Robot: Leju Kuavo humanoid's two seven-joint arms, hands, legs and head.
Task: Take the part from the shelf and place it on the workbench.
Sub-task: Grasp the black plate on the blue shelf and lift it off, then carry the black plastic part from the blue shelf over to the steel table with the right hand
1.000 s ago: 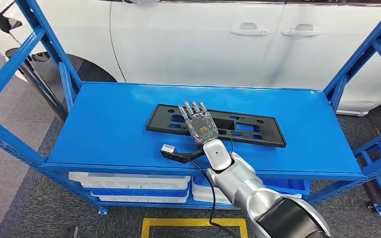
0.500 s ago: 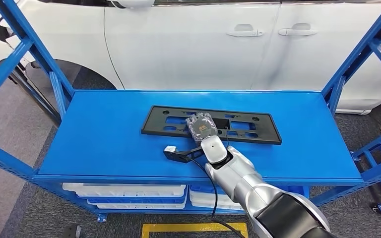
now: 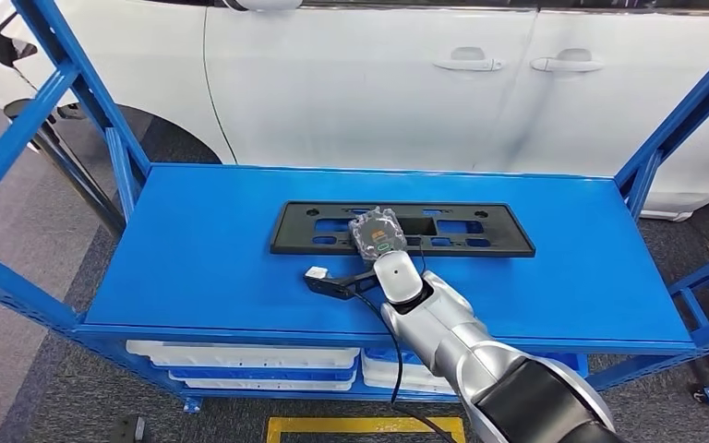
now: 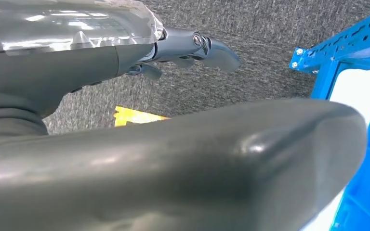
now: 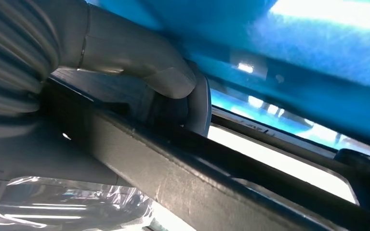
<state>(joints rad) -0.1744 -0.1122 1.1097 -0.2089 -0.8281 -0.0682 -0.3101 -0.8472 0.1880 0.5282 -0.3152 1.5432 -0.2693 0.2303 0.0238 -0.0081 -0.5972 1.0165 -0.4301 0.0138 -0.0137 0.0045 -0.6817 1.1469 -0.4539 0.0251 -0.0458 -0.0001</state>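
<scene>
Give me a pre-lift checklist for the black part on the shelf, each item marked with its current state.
1. Right hand on the black part: ok, it sits over the part's near edge, fingers curled.
2. Grip closed around the part: ok, the right wrist view shows the thumb wrapped against the frame.
3. Part lying flat on the blue shelf: ok.
4. Cable by the wrist free of snags: cannot tell.
5. Left hand away from the shelf top: ok, it hangs over the floor.
6. Workbench ready to receive: cannot tell.

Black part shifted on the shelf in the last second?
Yes. The black part turned: its right end is nearer the shelf's back edge.
</scene>
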